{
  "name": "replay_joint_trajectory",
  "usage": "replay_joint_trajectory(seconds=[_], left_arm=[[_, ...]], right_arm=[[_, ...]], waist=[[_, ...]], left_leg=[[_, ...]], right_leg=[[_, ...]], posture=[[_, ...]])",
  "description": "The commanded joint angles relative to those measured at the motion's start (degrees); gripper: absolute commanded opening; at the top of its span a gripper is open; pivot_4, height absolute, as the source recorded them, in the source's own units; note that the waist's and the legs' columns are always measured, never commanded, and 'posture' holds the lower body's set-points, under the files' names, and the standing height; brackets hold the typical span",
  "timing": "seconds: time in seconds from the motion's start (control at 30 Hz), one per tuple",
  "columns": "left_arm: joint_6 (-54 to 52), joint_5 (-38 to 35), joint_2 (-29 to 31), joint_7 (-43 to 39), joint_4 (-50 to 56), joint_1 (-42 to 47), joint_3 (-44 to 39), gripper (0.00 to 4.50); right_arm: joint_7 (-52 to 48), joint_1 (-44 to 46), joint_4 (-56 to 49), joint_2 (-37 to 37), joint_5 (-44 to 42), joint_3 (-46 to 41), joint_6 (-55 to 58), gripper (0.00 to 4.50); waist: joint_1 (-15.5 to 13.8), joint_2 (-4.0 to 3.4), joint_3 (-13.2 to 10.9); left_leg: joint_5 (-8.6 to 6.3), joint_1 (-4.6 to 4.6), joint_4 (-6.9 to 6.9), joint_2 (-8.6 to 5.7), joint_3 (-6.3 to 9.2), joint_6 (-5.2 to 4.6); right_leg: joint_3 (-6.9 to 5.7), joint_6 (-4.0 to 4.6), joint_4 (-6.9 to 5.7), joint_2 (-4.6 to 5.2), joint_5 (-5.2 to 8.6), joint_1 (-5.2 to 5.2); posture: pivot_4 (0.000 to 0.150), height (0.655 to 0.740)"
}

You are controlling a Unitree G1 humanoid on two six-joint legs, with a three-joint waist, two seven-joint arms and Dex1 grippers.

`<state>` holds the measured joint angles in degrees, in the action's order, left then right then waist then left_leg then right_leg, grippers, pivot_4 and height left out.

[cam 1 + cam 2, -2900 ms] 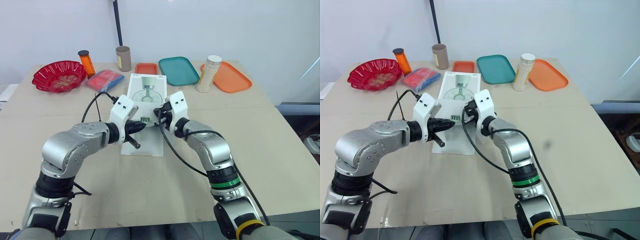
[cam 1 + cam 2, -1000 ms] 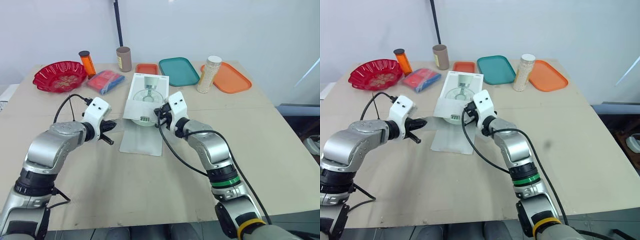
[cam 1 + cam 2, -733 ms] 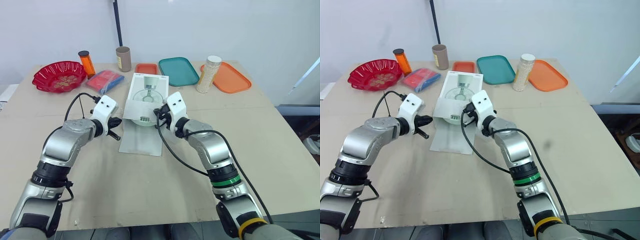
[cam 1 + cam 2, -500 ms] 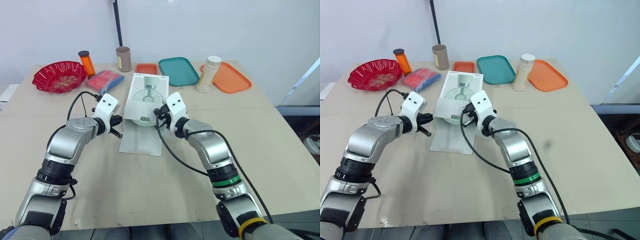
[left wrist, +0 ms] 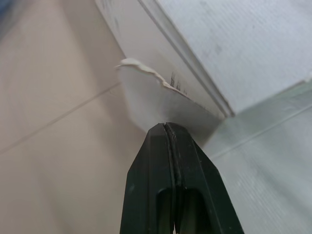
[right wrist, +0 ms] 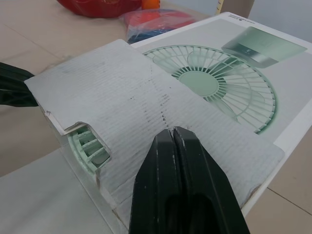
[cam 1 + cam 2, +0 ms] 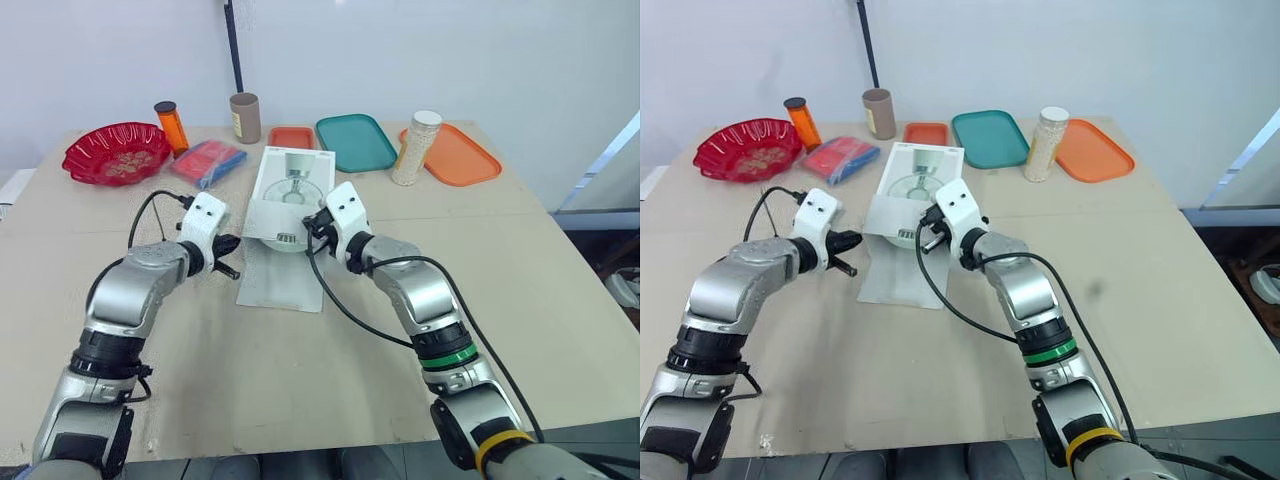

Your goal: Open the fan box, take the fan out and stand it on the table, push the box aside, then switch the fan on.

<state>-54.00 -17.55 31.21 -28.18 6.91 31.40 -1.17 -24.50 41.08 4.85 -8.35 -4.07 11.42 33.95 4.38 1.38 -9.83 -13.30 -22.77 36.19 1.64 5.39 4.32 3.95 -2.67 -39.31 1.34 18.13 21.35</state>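
the step in hand looks like opening the fan box, which lies flat on the table, midway between the side edges and nearer the far edge, its open end facing the near edge. its long flap is already laid out on the table. the left gripper is clenched, tips against the small torn side flap; i cannot tell whether the flap is caught between them. the right gripper is clenched too, resting on the grey top flap, grasping nothing that i can see. the fan sits inside, its green grille showing under that flap. next, i judge, the side flap must swing clear and a gripper must release to take the fan and draw it toward the near edge.
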Motion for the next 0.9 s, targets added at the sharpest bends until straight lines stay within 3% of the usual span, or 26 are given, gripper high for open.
replay_joint_trajectory(seconds=[0.03, 0.3, 0.47, 0.63, 0.8, 0.9], left_arm=[[-6.23, -4.15, 3.73, -1.90, 7.85, -1.47, -5.07, 0.00], [-20.70, -13.95, 14.05, -7.82, 18.72, -5.18, -10.15, 0.00], [-29.86, -21.64, 14.98, -9.42, 24.74, -6.09, -13.25, 0.00], [-37.85, -24.16, 6.03, -4.11, 25.80, -5.20, -17.02, 0.00], [-38.50, -24.72, 0.09, 0.03, 27.06, -7.32, -17.44, 0.00], [-38.50, -23.33, -7.52, 3.89, 25.42, -6.59, -19.13, 0.00]], right_arm=[[0.13, -0.95, 1.82, 0.49, 0.65, 1.09, 1.40, 0.03], [0.40, -1.53, 1.86, 1.63, 0.83, 1.35, 1.44, 0.03], [0.49, -1.72, 2.03, 2.24, 1.23, 1.19, 1.52, 0.03], [0.60, -1.68, 2.12, 2.72, 1.33, 1.17, 1.58, 0.03], [0.52, -1.53, 1.91, 2.79, 1.45, 1.34, 1.80, 0.03], [0.41, -1.37, 1.98, 2.84, 1.45, 1.36, 1.86, 0.03]], waist=[[0.00, 0.00, 0.00], [0.10, 0.01, 0.00], [0.12, 0.02, 0.00], [0.14, 0.03, 0.01], [0.17, 0.05, 0.02], [0.10, 0.08, 0.04]], left_leg=[[0.00, 0.00, 0.00, 0.00, 0.00, 0.01], [0.01, 0.04, -0.02, 0.00, -0.01, 0.01], [0.03, 0.10, -0.11, 0.03, -0.05, 0.05], [0.03, 0.22, -0.15, 0.03, -0.08, 0.05], [0.03, 0.24, -0.20, 0.05, -0.14, 0.05], [0.05, 0.25, -0.20, 0.05, -0.13, 0.10]], right_leg=[[0.00, 0.00, 0.00, 0.01, 0.00, -0.01], [0.02, 0.00, 0.00, -0.01, 0.00, -0.02], [0.04, 0.02, 0.01, -0.02, 0.00, -0.05], [0.07, 0.02, 0.02, -0.04, -0.01, -0.13], [0.14, 0.03, 0.03, -0.04, -0.02, -0.12], [0.13, 0.05, 0.03, -0.02, -0.03, -0.13]], posture=[[0.150, 0.7400], [0.150, 0.7400], [0.150, 0.7400], [0.150, 0.7400], [0.150, 0.7400], [0.150, 0.7400]])
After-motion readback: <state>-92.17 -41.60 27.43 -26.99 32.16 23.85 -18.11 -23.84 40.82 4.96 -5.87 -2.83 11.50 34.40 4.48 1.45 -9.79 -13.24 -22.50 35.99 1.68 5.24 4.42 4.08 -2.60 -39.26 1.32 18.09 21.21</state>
